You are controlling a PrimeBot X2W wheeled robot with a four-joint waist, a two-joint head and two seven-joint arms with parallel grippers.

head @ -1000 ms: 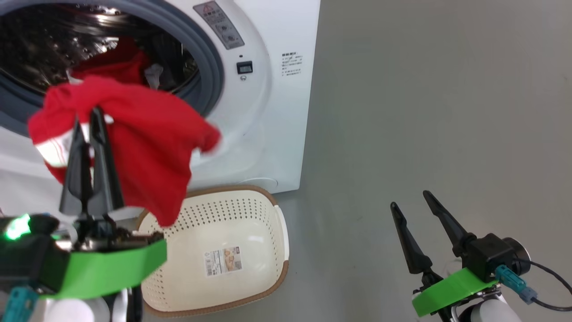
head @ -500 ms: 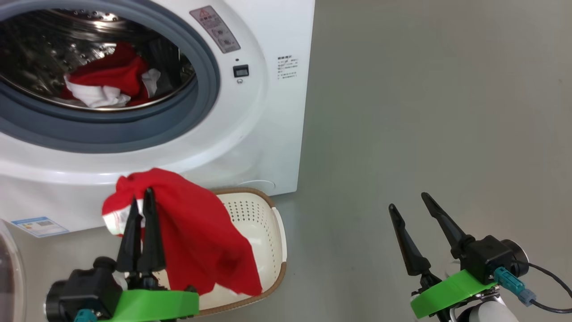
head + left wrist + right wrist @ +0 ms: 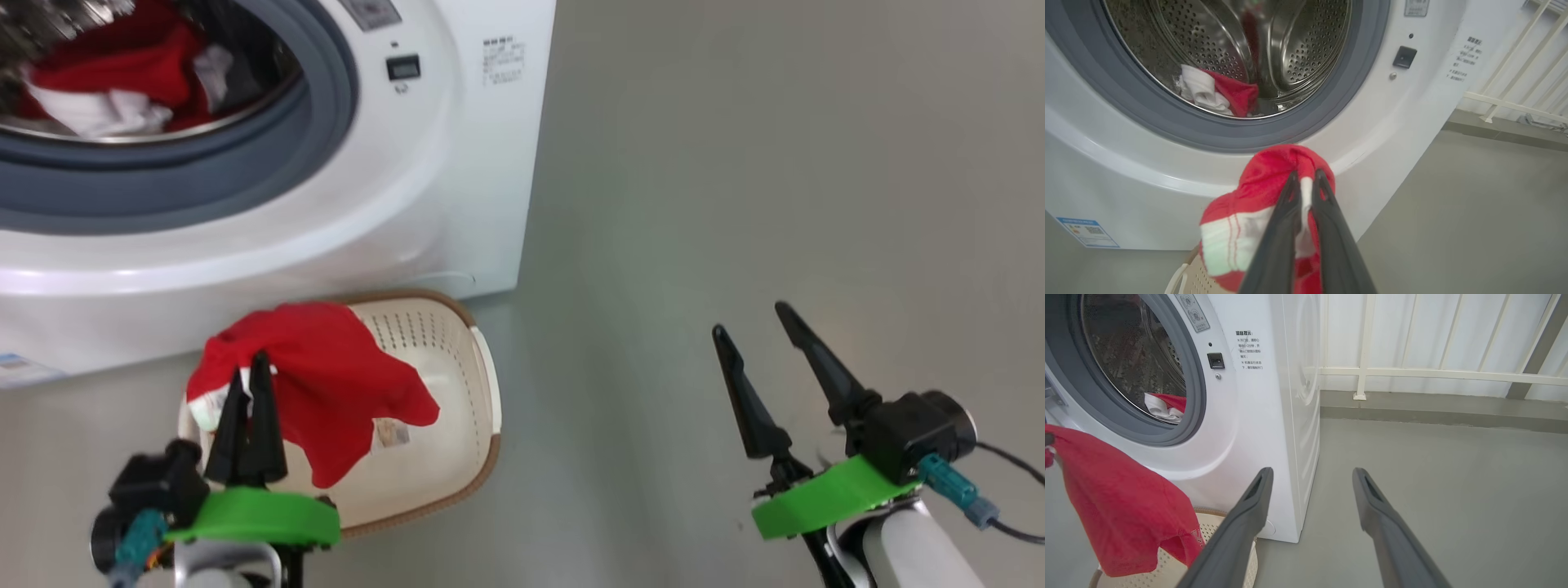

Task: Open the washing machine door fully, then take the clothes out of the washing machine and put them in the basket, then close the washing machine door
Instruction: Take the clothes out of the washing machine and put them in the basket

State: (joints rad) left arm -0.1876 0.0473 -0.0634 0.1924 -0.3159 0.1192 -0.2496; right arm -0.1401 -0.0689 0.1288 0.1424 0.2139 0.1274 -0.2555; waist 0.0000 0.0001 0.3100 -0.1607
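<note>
Clothes (image 3: pixel 326 384) are partway moved. Nearest to me, the left gripper (image 3: pixel 250 365) has its two dark fingers pressed together on a bunched fold of one red garment (image 3: pixel 1265 183), its white-striped edge squeezed between them. The cloth hangs over the basket (image 3: pixel 483 384), which sits on the grey floor (image 3: pixel 735 204) just in front of the washing machine (image 3: pixel 457 188). The lower tail of the cloth drapes down inside the basket, while the gathered top is held up above the near left rim. To make this drop clean, I'd say the gripper wants to come further over the middle of the basket and go lower before letting go, so that nothing trails over the brown rim. Well apart to the right, the right gripper (image 3: pixel 750 318) hovers over bare floor, its fingers spread wide with nothing between them. Beyond the basket the mouth of the machine stands open. The remaining clothes (image 3: pixel 114 82), red and white, lie low in the steel drum (image 3: pixel 1298 41) behind the grey rubber ring (image 3: pixel 245 171). That lip is what a reaching arm will have to clear. A pale railing (image 3: pixel 1412 371) runs along the wall behind.
</note>
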